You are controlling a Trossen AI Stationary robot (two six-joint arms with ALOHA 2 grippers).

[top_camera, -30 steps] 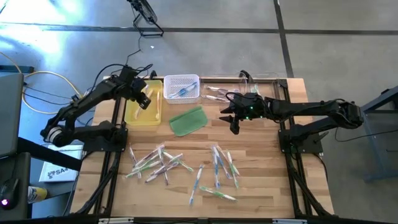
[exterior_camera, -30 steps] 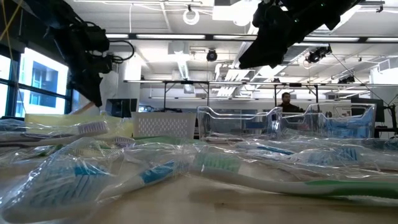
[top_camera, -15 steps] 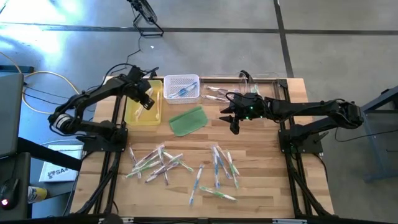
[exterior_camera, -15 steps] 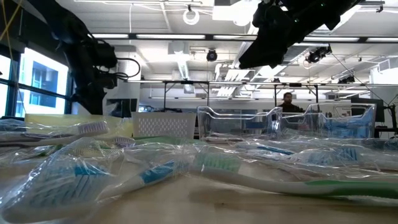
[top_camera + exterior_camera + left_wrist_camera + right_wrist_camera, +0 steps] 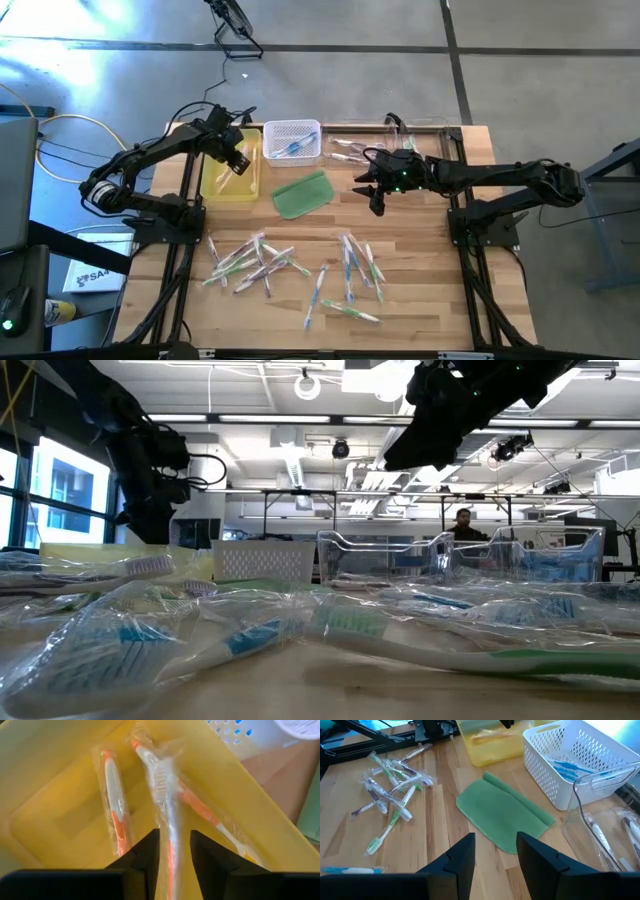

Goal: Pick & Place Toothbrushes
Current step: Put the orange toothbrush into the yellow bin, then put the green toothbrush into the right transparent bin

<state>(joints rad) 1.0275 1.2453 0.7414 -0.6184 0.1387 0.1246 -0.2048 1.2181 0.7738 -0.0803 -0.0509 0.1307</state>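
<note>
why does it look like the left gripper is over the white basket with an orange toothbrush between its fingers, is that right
Not quite. The left gripper is over the yellow tray, not the white basket; the high and left wrist views show it. A wrapped orange toothbrush does lie between its fingers.

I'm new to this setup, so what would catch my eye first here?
Loose wrapped toothbrushes are scattered across the near half of the table. The left pincer hangs over the yellow tray with an orange-handled brush between its fingers. The right pincer hovers open beside the green pad.
</note>
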